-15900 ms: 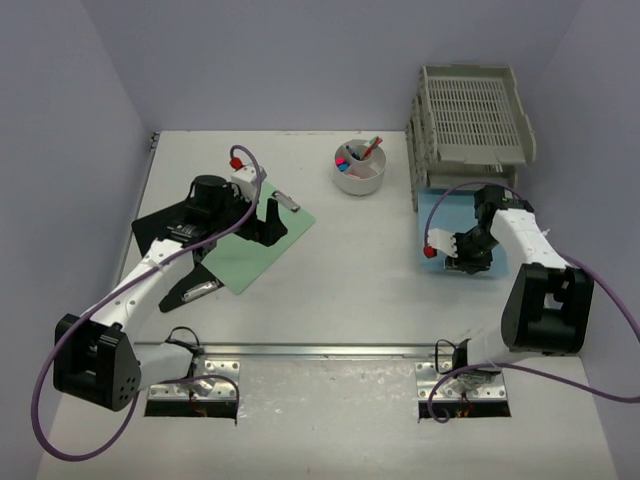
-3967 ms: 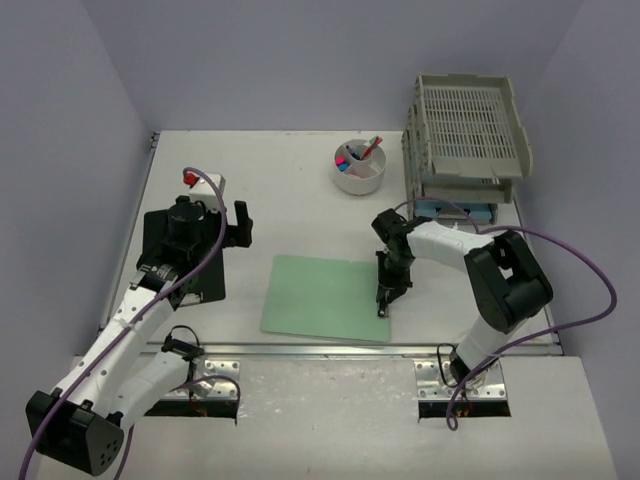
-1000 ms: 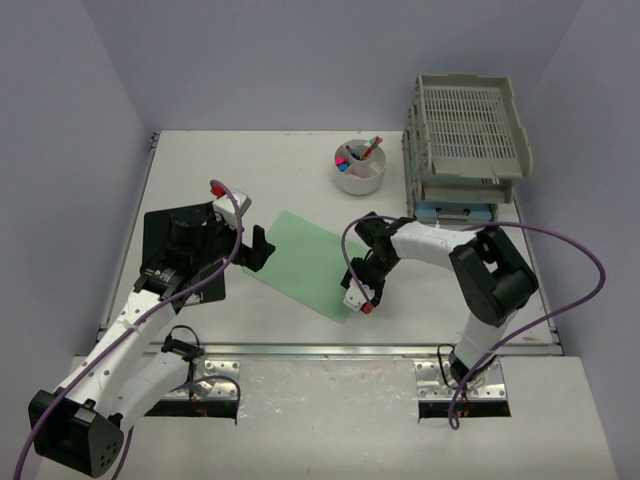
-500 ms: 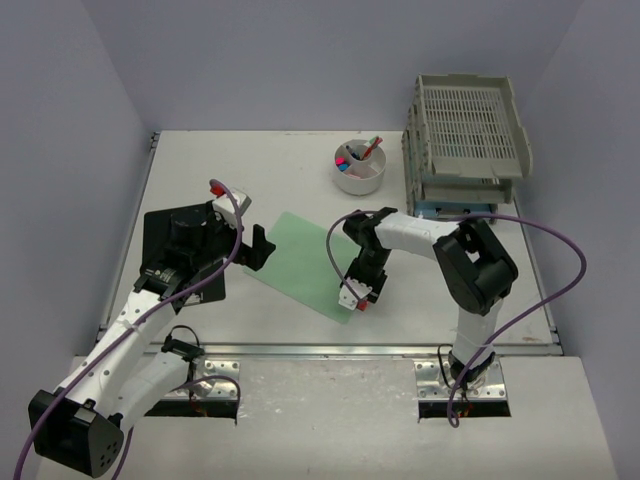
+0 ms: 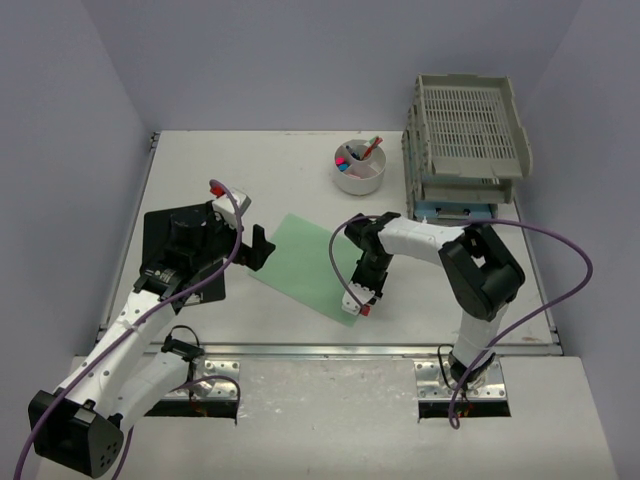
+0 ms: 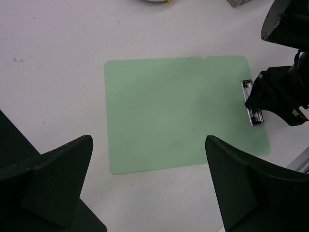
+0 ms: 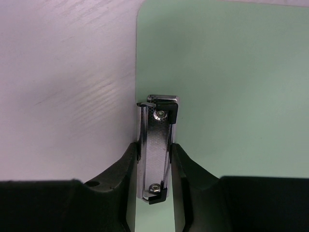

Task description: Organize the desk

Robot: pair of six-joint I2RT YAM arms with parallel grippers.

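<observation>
Between pale lilac walls (image 5: 280,60), the desk (image 5: 300,160) fills the floor of the enclosure as a white tabletop, with a metal rail along its near edge. At its far right corner stands a stack of grey slotted trays (image 5: 470,125). A green clipboard (image 5: 305,265) lies flat near the middle of the desk, turned at an angle. A black mat (image 5: 158,232) lies by the left edge, partly under the left arm. A white cup (image 5: 360,170) of coloured pens sits just left of the trays. The left gripper (image 6: 147,159) hangs above the clipboard's left side. Its fingers (image 6: 63,164) are spread as wide as they go and hold nothing. The right gripper (image 7: 155,150) reaches down to the clipboard's near right end. There its fingers (image 7: 128,164) have drawn in narrow and press against both long sides of the metal clip (image 7: 161,116), one on each flank. The clip sits on the clipboard's short edge, right beside bare white tabletop.
</observation>
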